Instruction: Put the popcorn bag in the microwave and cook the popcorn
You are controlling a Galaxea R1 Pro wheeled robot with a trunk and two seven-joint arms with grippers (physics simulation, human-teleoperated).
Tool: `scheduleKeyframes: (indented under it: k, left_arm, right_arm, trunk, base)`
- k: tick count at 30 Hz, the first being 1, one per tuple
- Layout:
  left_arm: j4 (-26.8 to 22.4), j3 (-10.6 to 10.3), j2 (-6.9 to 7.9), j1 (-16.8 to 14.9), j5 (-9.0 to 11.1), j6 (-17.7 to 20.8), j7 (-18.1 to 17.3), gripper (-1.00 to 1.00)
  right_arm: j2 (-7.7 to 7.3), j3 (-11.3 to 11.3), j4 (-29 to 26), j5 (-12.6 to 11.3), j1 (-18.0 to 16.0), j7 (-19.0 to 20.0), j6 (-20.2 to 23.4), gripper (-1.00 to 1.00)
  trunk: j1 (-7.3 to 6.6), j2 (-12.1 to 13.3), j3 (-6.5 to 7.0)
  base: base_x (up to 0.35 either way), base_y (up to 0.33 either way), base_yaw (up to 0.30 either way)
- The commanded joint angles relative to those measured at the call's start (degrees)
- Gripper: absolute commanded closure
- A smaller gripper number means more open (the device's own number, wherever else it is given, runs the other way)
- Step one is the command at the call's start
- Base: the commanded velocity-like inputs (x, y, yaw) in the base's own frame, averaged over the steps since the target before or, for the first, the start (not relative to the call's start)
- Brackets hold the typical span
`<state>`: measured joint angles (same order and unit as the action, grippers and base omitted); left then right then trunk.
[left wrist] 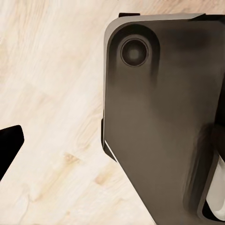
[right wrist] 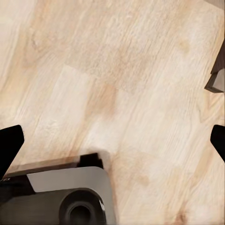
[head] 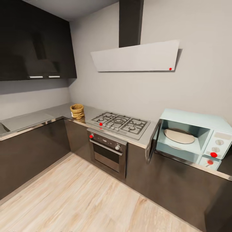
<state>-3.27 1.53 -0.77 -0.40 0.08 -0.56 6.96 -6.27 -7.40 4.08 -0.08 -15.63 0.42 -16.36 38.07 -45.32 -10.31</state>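
Right end effector (right wrist: 112,140) spread apart, left's state unclear — microwave (head: 193,138) open, plate (head: 179,136) inside.

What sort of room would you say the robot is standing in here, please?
A home kitchen, by the look of it: a gas hob sits over a built-in oven, an extractor hood hangs on the wall above, and a pale blue microwave stands open on the countertop.
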Motion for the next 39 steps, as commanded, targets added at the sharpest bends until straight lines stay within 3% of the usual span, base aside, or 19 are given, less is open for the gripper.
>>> scheduleKeyframes:
  k: [1, 7, 12, 15, 17, 18, 25, 31, 39]
  left_arm:
    - [0.01, 0.14, -0.02, -0.04, 0.01, -0.06, 0.16, -1.00]
    - [0.01, 0.13, -0.02, -0.04, 0.01, -0.06, 0.16, -1.00]
    - [0.01, 0.14, -0.07, -0.04, 0.01, -0.06, 0.16, -1.00]
    - [0.01, 0.14, -0.10, -0.04, 0.01, -0.06, 0.16, -1.00]
    - [0.01, 0.14, -0.11, -0.04, 0.01, -0.08, 0.16, -1.00]
    - [0.01, 0.13, -0.11, -0.04, 0.01, -0.06, 0.16, -1.00]
    - [0.01, 0.13, -0.11, -0.04, 0.01, -0.06, 0.16, -1.00]
    - [-0.01, 0.23, -1.23, -0.04, 0.01, 0.08, 0.16, -1.00]
    - [0.01, 0.29, -1.60, -0.04, 0.01, 0.12, 0.22, -1.00]
  right_arm:
    - [0.07, -0.37, 0.31, -0.01, -0.10, 0.00, -0.35, -1.00]
    - [0.90, -0.42, 0.40, -0.01, -0.10, -0.15, -0.37, -1.00]
    - [2.95, -0.35, 0.40, 0.15, -0.10, -0.08, 0.17, -1.00]
    - [3.16, -0.34, 0.40, 0.40, -0.10, -0.07, 0.40, -1.00]
    - [3.25, -0.33, 0.40, 1.58, -0.10, -0.02, 0.41, -1.00]
    - [3.36, -0.33, 0.40, 4.00, -0.10, 0.08, 0.38, -1.00]
    - [3.47, -0.33, 0.40, 4.98, -0.10, 0.02, 0.47, -1.00]
    - [1.75, -0.31, 0.98, 5.03, 1.87, 0.38, 0.63, -1.00]
    - [2.40, -0.29, 0.58, 5.00, 4.48, 0.28, 0.63, -1.00]
  trunk:
    - [0.01, -0.07, -0.07]
    - [0.01, -0.07, -0.02]
    - [0.01, -0.07, -0.01]
    - [0.01, -0.07, -0.01]
    - [0.01, -0.07, -0.01]
    - [0.01, -0.07, -0.01]
    - [0.01, -0.07, -0.01]
    - [0.01, -0.07, -0.01]
    - [0.01, -0.07, -0.01]
  base:
    - [0.009, 0.011, 0.175]
    - [0.002, 0.002, 0.236]
    - [0.000, 0.000, 0.257]
    - [0.000, 0.000, 0.259]
    - [0.000, 0.000, 0.259]
    - [0.000, 0.000, 0.259]
    - [0.000, 0.000, 0.259]
    - [0.000, 0.000, 0.000]
    - [0.089, 0.135, 0.000]
